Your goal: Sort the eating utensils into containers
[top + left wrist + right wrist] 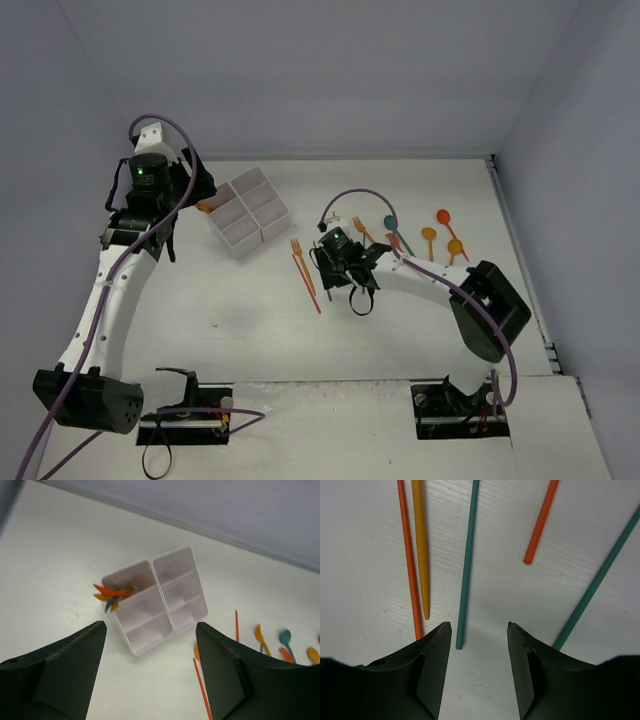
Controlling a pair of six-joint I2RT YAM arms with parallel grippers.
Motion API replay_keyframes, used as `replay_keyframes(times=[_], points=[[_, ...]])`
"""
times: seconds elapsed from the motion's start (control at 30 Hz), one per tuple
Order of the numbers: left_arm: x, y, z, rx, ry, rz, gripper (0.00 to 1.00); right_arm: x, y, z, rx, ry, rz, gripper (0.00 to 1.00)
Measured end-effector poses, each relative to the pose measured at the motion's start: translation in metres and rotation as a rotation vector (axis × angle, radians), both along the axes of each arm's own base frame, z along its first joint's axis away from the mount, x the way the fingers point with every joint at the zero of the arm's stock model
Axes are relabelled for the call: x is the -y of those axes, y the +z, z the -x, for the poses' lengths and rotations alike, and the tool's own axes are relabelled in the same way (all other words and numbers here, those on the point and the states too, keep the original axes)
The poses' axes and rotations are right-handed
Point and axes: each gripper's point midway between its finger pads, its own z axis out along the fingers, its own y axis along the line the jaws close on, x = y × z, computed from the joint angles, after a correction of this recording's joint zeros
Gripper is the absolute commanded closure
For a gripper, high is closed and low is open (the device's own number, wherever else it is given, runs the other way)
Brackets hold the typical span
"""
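The left arm was extended to the far left of the table, its left gripper (151,626) tilted down over the tray, fingers wide apart and holding nothing; the right arm was bent low near the table's middle, its right gripper (479,630) close to the surface, jaws apart and clamped on nothing; the end of a thin teal plastic handle (466,555) lay between its fingertips. The flat white table (250,330) was backed by pale grey-blue walls (330,80). A white plastic tray of six square compartments (187,555) sat at far left; a bunch of orange, red and teal utensils (112,594) poked over the wall of one end compartment. Loose round-bowled plastic spoons (429,235), orange, red and teal, lay at far right; an orange fork (297,245) lay between tray and right gripper.
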Motion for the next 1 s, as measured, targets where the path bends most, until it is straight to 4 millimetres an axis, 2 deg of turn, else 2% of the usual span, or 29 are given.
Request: replay_keyframes(times=[0.13, 0.17, 0.23, 0.3, 0.4, 0.47, 0.53, 0.87, 0.93, 1.0], points=[[0.019, -0.011, 0.022, -0.077, -0.094, 0.060, 0.27, -0.006, -0.021, -0.001, -0.049, -0.010, 0.025, 0.55], [0.024, -0.014, 0.026, -0.095, -0.115, 0.074, 0.21, -0.007, -0.027, -0.001, -0.059, -0.011, 0.033, 0.56], [0.032, -0.020, 0.034, -0.126, -0.148, 0.107, 0.20, -0.006, -0.037, 0.000, -0.079, -0.016, 0.051, 0.59], [0.039, -0.027, 0.042, -0.157, -0.174, 0.136, 0.20, -0.009, -0.039, -0.002, -0.081, -0.024, 0.053, 0.63], [0.049, -0.033, 0.050, -0.194, -0.210, 0.172, 0.20, -0.013, -0.039, -0.005, -0.080, -0.027, 0.047, 0.75], [0.056, -0.034, 0.053, -0.205, -0.231, 0.190, 0.20, -0.013, -0.040, -0.006, -0.077, -0.032, 0.048, 0.90], [0.063, -0.034, 0.055, -0.210, -0.253, 0.200, 0.20, -0.014, -0.040, -0.008, -0.075, -0.038, 0.050, 0.99], [0.125, -0.048, 0.060, -0.288, -0.406, 0.194, 0.20, -0.009, -0.038, -0.010, -0.059, -0.042, 0.072, 1.00], [0.137, -0.052, 0.059, -0.310, -0.426, 0.194, 0.20, -0.005, -0.030, -0.010, -0.045, -0.043, 0.077, 1.00], [0.148, -0.054, 0.056, -0.322, -0.441, 0.202, 0.20, -0.003, -0.006, -0.009, -0.001, -0.035, 0.047, 1.00]])
